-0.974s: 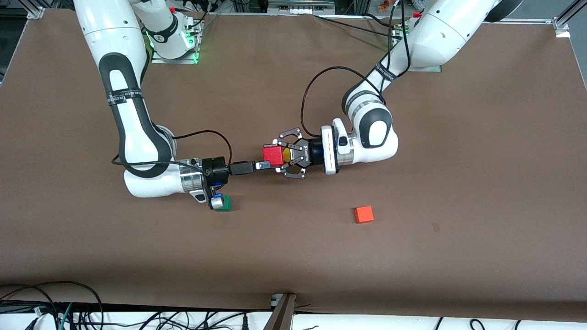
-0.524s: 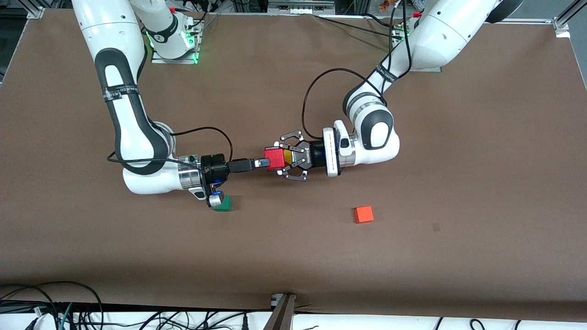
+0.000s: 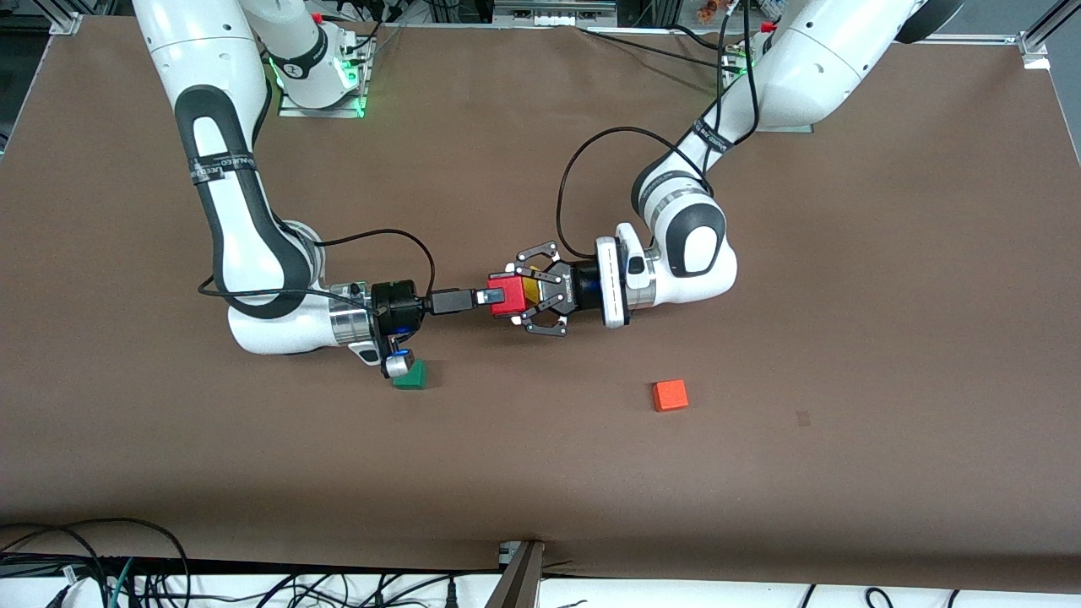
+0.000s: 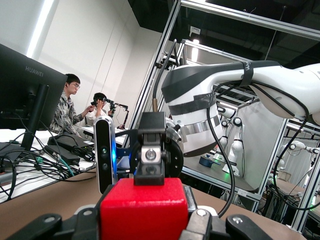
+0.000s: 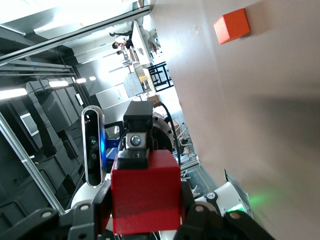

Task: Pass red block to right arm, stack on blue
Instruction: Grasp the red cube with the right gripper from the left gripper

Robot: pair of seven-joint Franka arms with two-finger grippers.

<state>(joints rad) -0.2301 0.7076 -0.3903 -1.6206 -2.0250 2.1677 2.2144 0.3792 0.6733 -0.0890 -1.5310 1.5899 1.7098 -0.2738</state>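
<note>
**Handoff: both claws on the red block**

The red block (image 3: 509, 298) is in the air over the middle of the table (image 3: 540, 473), pinched from both ends. The left gripper (image 3: 517, 297), the splayed linkage claw, comes in level from the 3 o'clock side and is clamped on the block. The right gripper (image 3: 488, 298), the slim straight one, comes in from 9 o'clock; its fingers are closed on the block's free end, seen head-on in the left wrist view as a black finger on top of the red face (image 4: 144, 209). Same grip shows in the right wrist view (image 5: 145, 197).

A green block (image 3: 410, 376) lies on the table under the right arm's wrist, at about 7 o'clock from the red one. An orange block (image 3: 670, 395) sits alone at about 4 o'clock, well apart from both claws. No blue block visible from where I stand.
</note>
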